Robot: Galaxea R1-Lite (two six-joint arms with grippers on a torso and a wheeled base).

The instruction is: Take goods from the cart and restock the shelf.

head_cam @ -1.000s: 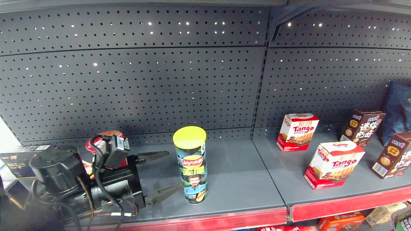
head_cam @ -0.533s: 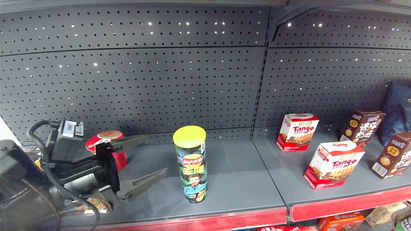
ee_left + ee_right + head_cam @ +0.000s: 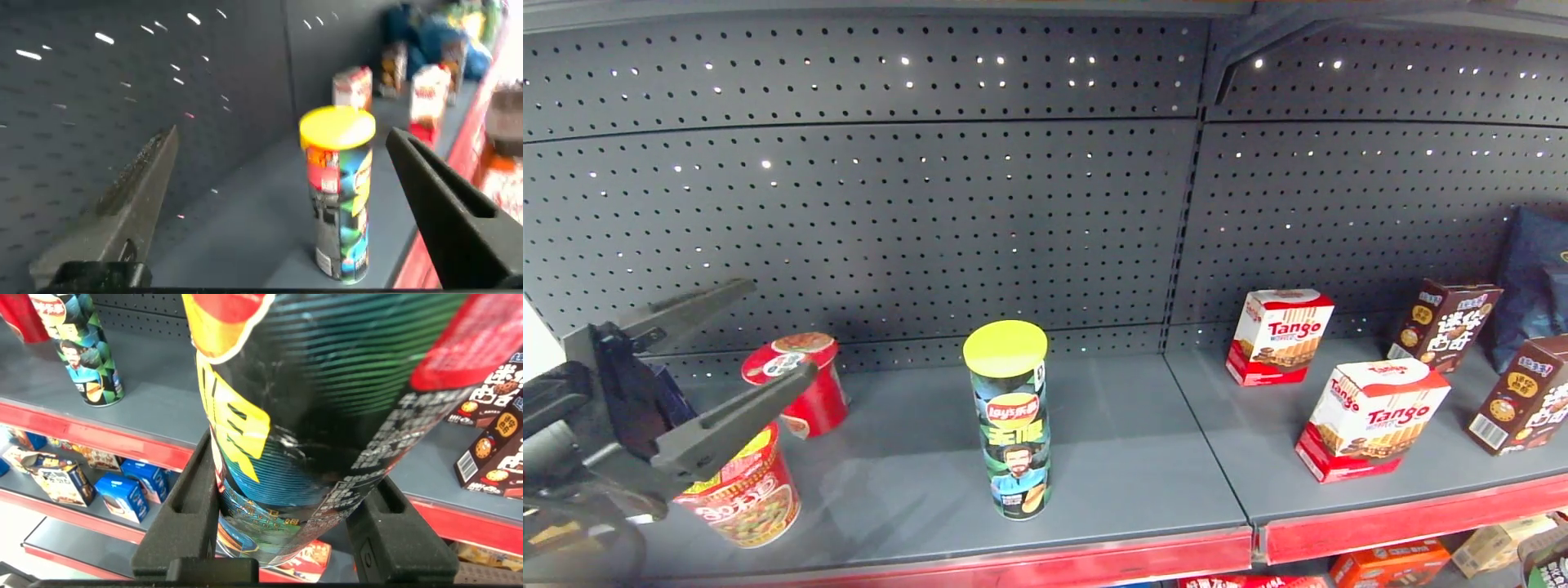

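The grey shelf (image 3: 1127, 457) stretches across in front of me, with a perforated back panel (image 3: 931, 220) behind it. On its right half a dark blue bag (image 3: 1531, 269) leans at the far end. Beside it stand two brown boxes (image 3: 1445, 322) and two red-and-white wafer boxes (image 3: 1372, 416).

Near the middle a yellow-lidded chip can (image 3: 1011, 425) stands upright on its own, well apart from the boxes. To its left sit two red noodle cups (image 3: 743, 498), one at the front edge and one further back.

The left hand (image 3: 780, 327) hangs above those cups at the shelf's left end. Its fingers are spread wide and hold nothing. From its own camera, the left hand (image 3: 282, 135) frames the chip can (image 3: 339, 196) from a distance without touching it.

The right hand (image 3: 290, 506) is out in front of the shelf, clamped on a second can (image 3: 327, 392), a dark tube with green, yellow and red print. One finger presses on each side of it.
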